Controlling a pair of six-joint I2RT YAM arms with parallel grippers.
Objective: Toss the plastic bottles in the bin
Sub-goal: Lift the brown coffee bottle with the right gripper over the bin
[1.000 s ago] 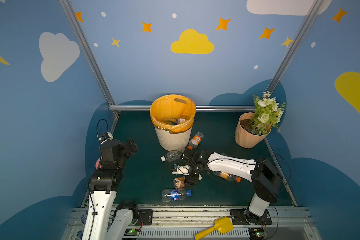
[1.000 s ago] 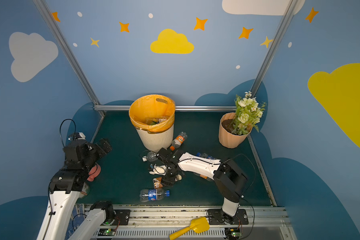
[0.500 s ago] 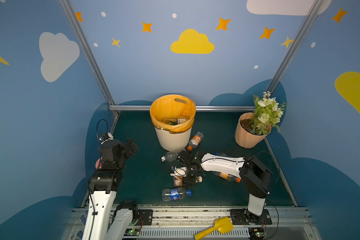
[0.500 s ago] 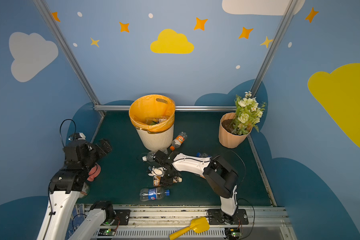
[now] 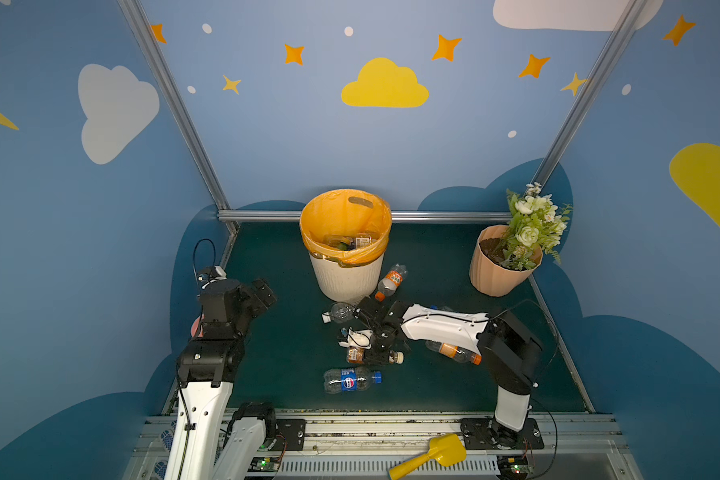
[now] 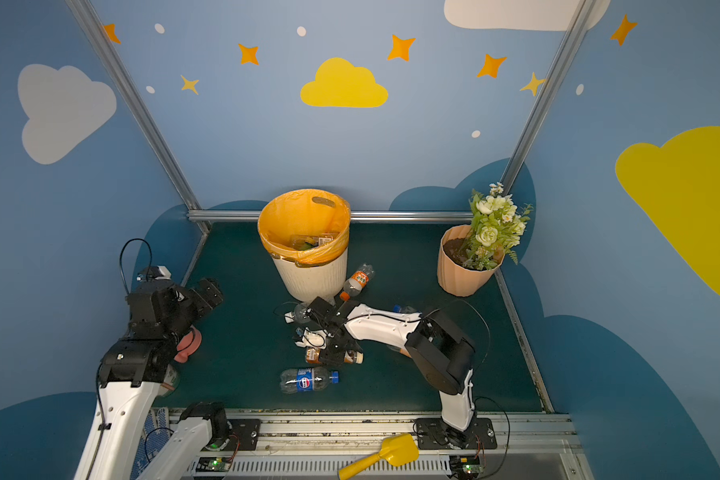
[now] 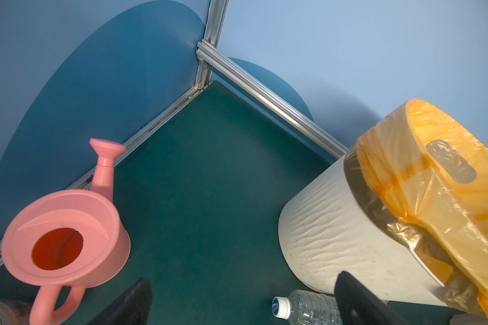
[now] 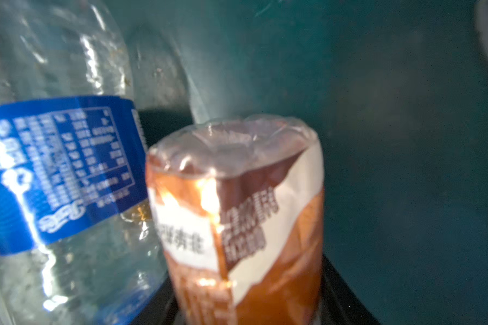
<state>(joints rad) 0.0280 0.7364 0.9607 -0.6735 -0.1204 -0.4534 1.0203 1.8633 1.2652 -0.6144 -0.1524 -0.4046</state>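
Three blue walls [image 5: 391,158], painted with clouds and stars and joined by metal posts [image 5: 175,108], close in a dark green table [image 5: 292,340]. The bin [image 5: 346,282] stands at the back middle, with some bottles [image 5: 352,242] lying in its orange bag.

More lie loose in front of it. An orange-cap bottle [image 5: 391,280] is just beside its base and a clear bottle [image 5: 341,312] is near. The brown bottle [image 5: 360,337] crowds the right claw [image 5: 377,355], a blue-label bottle [image 5: 350,380] lies nearest the front, and an orange-label bottle [image 5: 454,351] sits under the right arm.

That claw is low over the brown bottle [image 5: 354,355]. The wrist view is blurred, but the jaws seem pressed on both its sides. The left claw [image 5: 262,291] hangs wide open at the left, near a pink watering can [image 7: 62,225].

A flower pot [image 5: 495,274] stands back right, well apart from the bin. A yellow scoop [image 5: 437,455] lies on the front rail.
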